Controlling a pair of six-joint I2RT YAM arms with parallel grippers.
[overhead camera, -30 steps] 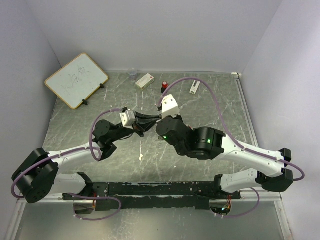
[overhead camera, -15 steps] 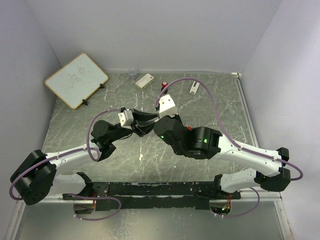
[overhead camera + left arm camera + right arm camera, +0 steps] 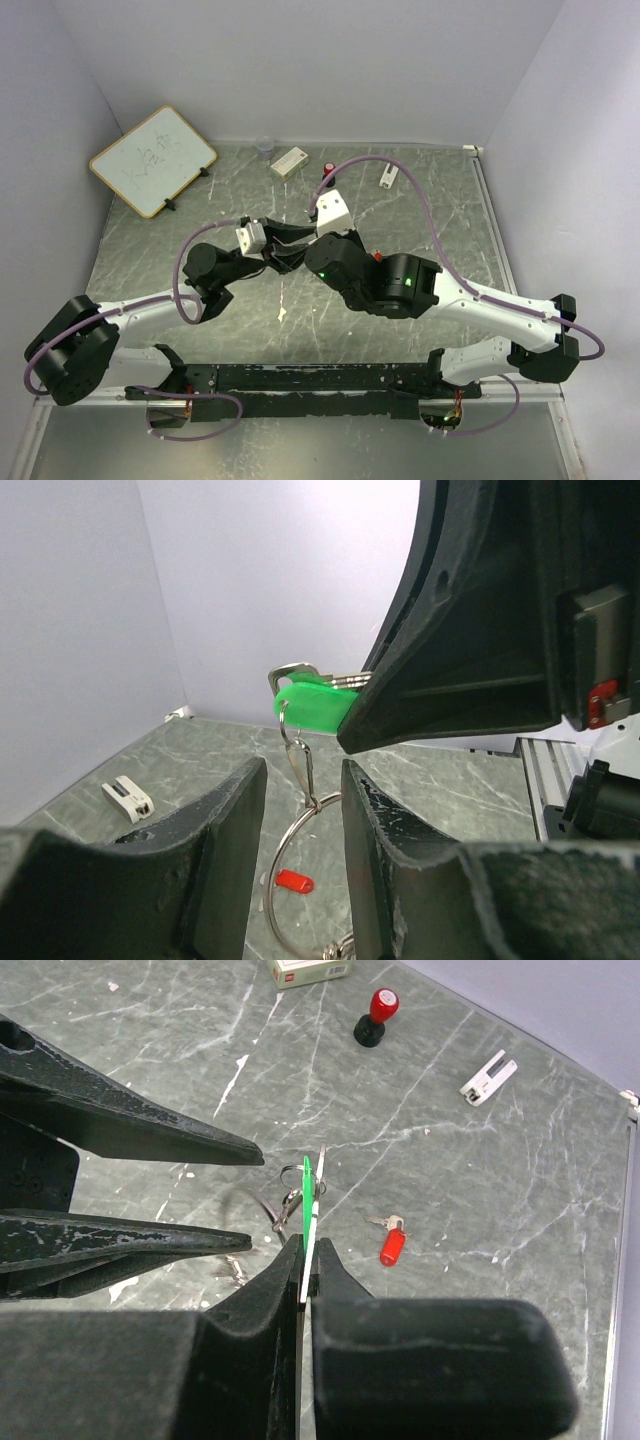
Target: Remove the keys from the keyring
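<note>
Above the scratched grey table between lilac walls, the right hand pinches the green key, left hand apart.

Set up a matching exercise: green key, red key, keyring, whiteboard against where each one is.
1 green key
2 red key
3 keyring
4 whiteboard

A lying loose on the table
B pinched in the shut right gripper
C standing at the far left
D hanging inside the open left gripper

Pairs: 1-B, 2-A, 3-D, 4-C
</note>
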